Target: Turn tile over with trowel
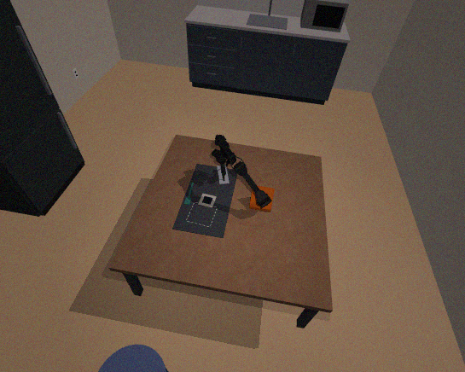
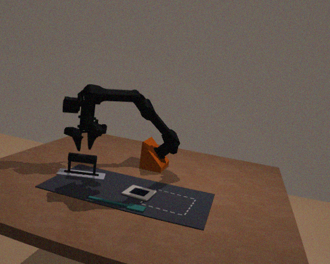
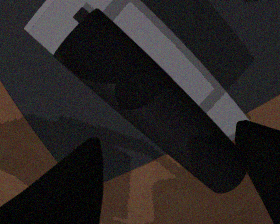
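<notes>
i am hovering my claw [image 2: 84,147], fingers apart and holding nothing, above the black handle [image 2: 82,158] while the teal tool [image 2: 117,203] is lying on the mat [image 2: 198,219] beside the tile [image 2: 139,192].

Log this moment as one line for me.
gripper: open, empty, hovering above trowel handle | tile: marked side up, beside dashed outline, unflipped | phase: pre-grasp
</notes>
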{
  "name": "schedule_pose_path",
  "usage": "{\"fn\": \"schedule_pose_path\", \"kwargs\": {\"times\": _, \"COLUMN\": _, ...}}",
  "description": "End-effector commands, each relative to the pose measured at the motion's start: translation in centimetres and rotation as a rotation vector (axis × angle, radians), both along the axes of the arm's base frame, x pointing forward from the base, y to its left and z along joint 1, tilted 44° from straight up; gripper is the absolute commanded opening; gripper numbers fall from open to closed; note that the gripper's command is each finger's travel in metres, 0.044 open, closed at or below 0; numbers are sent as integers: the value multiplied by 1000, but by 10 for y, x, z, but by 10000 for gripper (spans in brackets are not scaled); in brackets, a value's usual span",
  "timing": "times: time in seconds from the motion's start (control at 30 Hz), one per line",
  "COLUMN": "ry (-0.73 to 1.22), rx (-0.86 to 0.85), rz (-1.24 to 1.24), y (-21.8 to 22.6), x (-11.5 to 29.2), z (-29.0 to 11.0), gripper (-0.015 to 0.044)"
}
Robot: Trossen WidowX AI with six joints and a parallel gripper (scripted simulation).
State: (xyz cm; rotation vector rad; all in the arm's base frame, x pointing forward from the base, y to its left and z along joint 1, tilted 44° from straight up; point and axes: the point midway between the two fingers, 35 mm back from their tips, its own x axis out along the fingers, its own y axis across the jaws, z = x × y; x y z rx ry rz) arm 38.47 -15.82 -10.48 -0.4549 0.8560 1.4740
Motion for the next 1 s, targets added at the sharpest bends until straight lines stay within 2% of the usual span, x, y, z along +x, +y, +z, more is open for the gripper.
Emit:
{"fn": "schedule_pose_path", "kwargs": {"times": 0.0, "ry": -106, "rx": 16, "rz": 121, "y": -1, "x": 0, "z": 0, "gripper": 270}}
{"fn": "schedule_pose_path", "kwargs": {"times": 0.5, "ry": -452, "rx": 75, "rz": 499, "y": -2, "x": 0, "z": -2, "gripper": 270}}
{"fn": "schedule_pose_path", "kwargs": {"times": 0.97, "ry": -467, "rx": 78, "rz": 516, "y": 3, "x": 0, "z": -7, "gripper": 270}}
